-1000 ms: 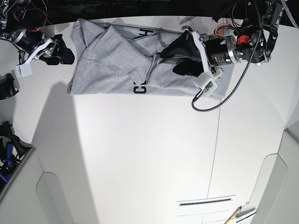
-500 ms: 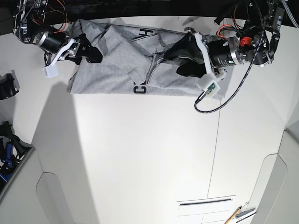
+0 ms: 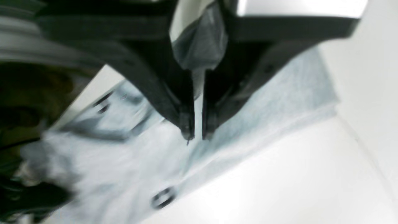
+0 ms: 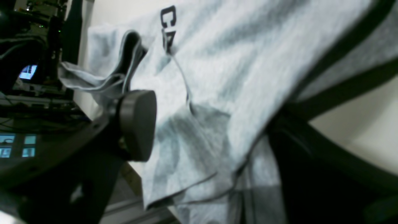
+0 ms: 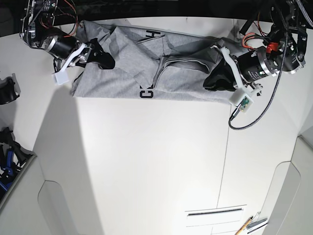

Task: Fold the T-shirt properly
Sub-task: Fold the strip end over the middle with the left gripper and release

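Heather-grey cotton, the T-shirt (image 5: 117, 85) lies in a long, rumpled strip across the far part of the white table (image 5: 146, 161), its black letters partly folded away. We see the right gripper (image 5: 105, 61) spread, 1 finger on either side of bunched cloth, probably lining up a pinch at that end. Our left gripper (image 5: 221, 78) is all but closed over the other half, a thin slit between its 2 fingertips and no fabric visibly caught. Raised folds near the middle likely need flattening first. A cable (image 5: 259, 115) loops beside the left gripper; a pencil (image 5: 243, 226) lies well apart.
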